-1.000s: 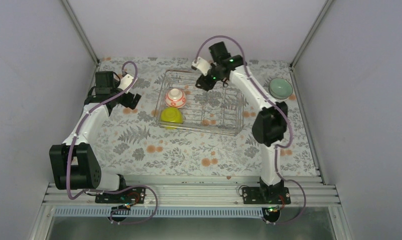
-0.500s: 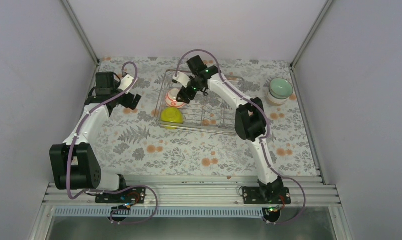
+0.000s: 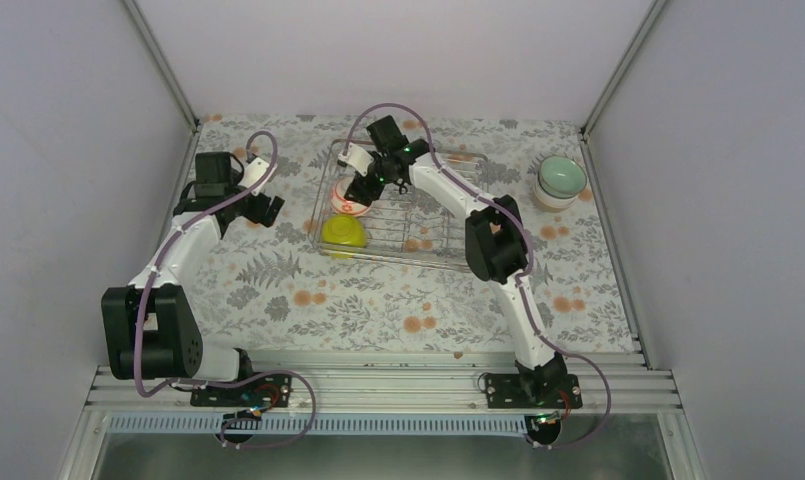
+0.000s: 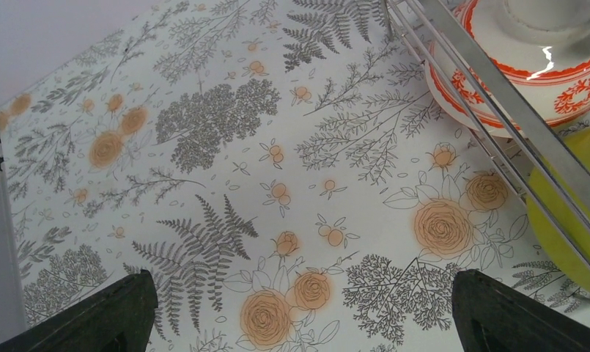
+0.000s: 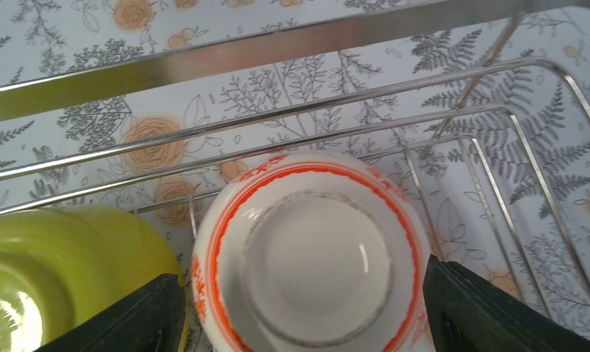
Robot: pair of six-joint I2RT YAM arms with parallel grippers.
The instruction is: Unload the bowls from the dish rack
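Note:
A wire dish rack (image 3: 448, 225) stands at the back middle of the table. In its left end a white bowl with red trim (image 3: 350, 197) lies upside down, and a yellow bowl (image 3: 343, 232) sits just in front of it. My right gripper (image 5: 299, 308) hangs open right over the white bowl (image 5: 314, 257), one finger on each side of it, apart from it. The yellow bowl (image 5: 64, 271) shows at the left. My left gripper (image 4: 299, 312) is open over bare tablecloth left of the rack (image 4: 497, 110), nothing between its fingers.
A green bowl (image 3: 561, 177) stacked on another bowl stands on the table at the back right, outside the rack. The flowered tablecloth (image 3: 378, 300) covers the table. Grey walls close in the left, right and back sides.
My right arm has swung left across the rack and come down over the white bowl. The left gripper has hardly moved.

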